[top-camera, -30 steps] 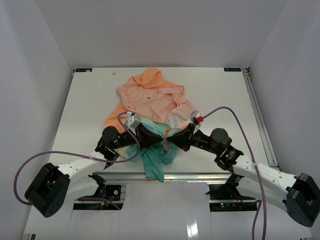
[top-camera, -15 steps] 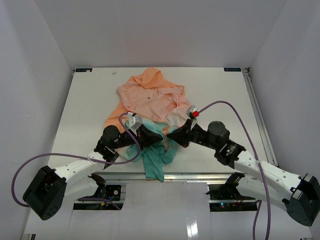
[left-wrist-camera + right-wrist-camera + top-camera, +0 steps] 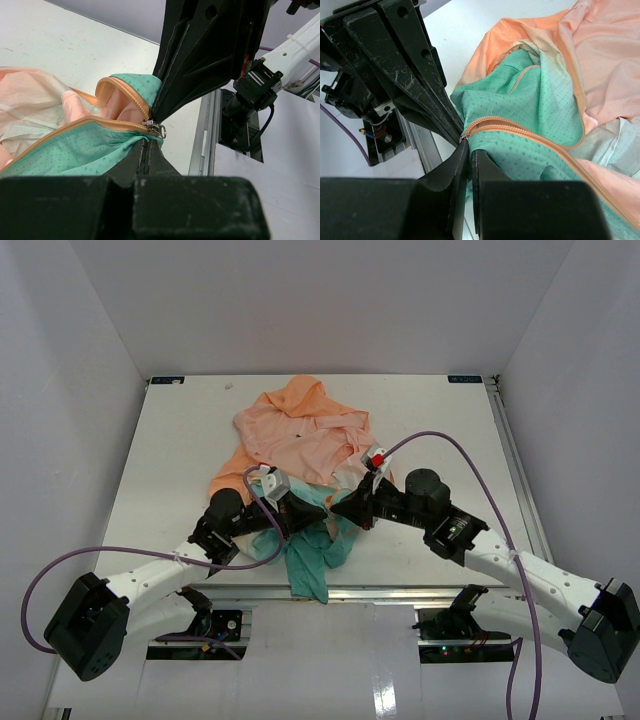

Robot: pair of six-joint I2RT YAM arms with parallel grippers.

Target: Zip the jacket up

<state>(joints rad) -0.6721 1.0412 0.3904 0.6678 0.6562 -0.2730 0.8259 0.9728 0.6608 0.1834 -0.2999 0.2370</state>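
- Change noted: my right arm has swung inward and its wrist has lifted toward the far side. The right pincer (image 3: 345, 508) tip has stayed at the same spot on the teal hem.
- Against the earlier top view: the right elbow sits nearer the middle and the cable arches higher. The arm now covers part of the whitish panel. My left arm has shifted only slightly, and the garment's outline is unchanged.
- Location: the jacket (image 3: 305, 435) lies crumpled mid-worktop (image 3: 180, 440), hood far and teal hem near, reaching the near edge between my arms.
- Left pincer (image 3: 146, 150): pressed together, pinching teal fabric just below the zipper slider (image 3: 154, 126).
- Right pincer: pressed together, tip touching the jacket at the slider. I cannot tell whether it has caught the pull tab or only the tape beside it.
- Zipper state: in the left wrist view the two orange tapes part directly beyond the slider, so almost the full front is open.
- Assessment: this was a re-angling, not slider travel. The task is at its start.
- Next move, judged: the left anchors the hem while the right draws the slider toward the hood.
- Risk: loose fabric may bunch into the slider.
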